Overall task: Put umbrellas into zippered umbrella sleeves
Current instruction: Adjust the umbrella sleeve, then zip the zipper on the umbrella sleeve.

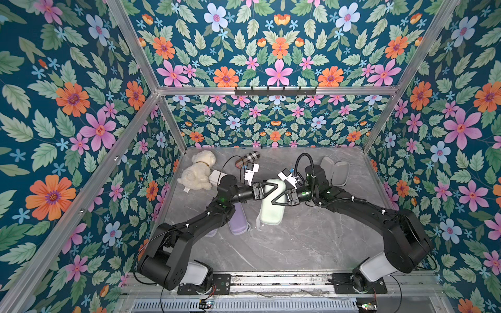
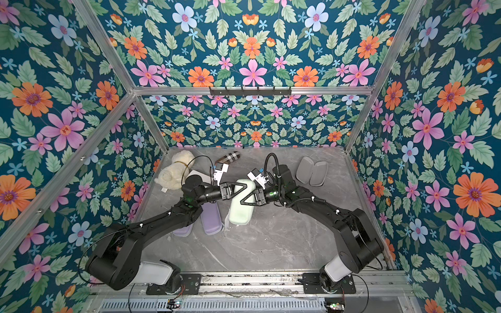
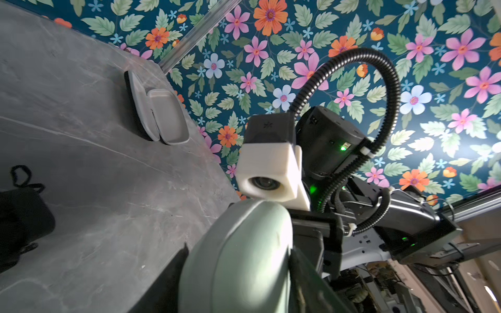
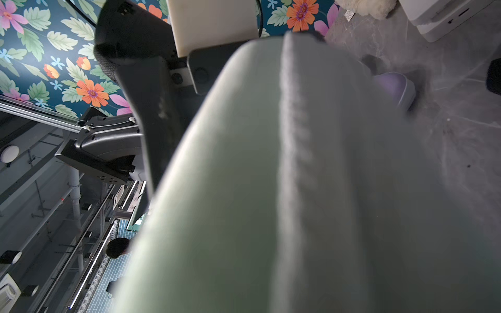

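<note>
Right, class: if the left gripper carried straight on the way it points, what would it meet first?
The mint green sleeve, lying between its fingers; just beyond, probably the right gripper, though depth is unclear.

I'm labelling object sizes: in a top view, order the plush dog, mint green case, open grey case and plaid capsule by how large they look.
1. mint green case and plush dog: they look about alike, so I leave them unranked.
2. open grey case.
3. plaid capsule.
</note>
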